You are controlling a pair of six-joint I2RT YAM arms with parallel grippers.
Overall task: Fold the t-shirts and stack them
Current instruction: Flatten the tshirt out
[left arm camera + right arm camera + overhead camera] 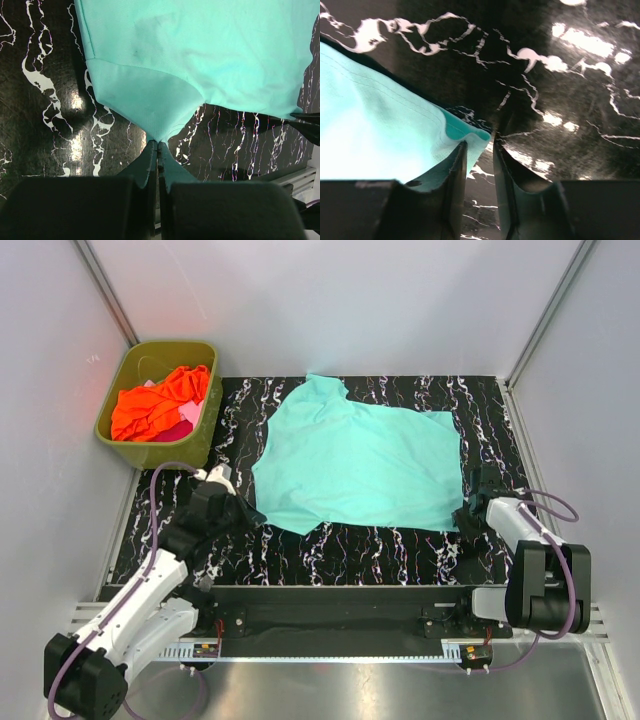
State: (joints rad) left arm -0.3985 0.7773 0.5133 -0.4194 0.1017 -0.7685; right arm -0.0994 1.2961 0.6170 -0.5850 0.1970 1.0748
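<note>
I see the teal t-shirt (360,455) spread out on the surface (340,550). My left end effector (158,144) pinches its near-left corner; my right end effector (480,147) stands parted at the near-right corner.

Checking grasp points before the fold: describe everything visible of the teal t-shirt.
The teal soft-cloth t-shirt lies spread, mostly flat with light wrinkles, on the black marbled table. Its near-left corner is pinched in the shut left gripper, cloth pulled to a point. Its near-right corner lies at the open right gripper, against one finger, not clamped.
</note>
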